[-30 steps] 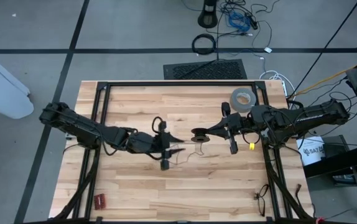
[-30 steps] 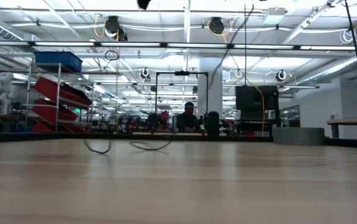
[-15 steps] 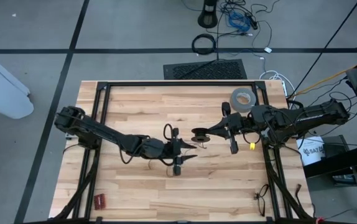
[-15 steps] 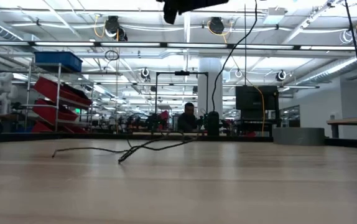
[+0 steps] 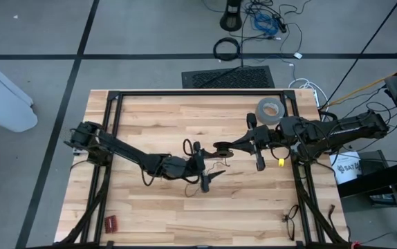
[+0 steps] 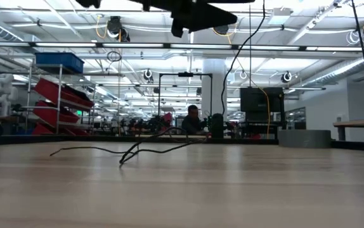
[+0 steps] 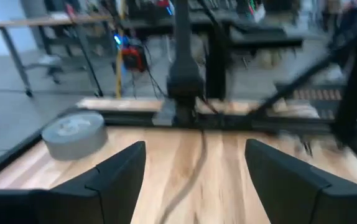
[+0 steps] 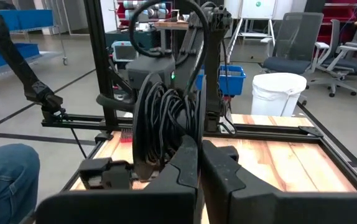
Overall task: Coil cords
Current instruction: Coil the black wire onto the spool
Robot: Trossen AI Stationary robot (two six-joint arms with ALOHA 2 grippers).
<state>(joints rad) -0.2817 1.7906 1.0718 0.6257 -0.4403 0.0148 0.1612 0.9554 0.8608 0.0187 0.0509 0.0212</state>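
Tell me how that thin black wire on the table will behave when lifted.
The wire lies in loose wavy bends, so it is probably floppy and will sag. It looks hair-thin, so likely very light. Being so thin, it may slip out of the left tool.

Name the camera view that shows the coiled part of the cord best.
Right wrist view: the coiled cord sits near the middle of the frame just past the shut right gripper. The high view shows it as a small dark knot; the low view shows only loose wire lying on the table; the left wrist view is blurred.
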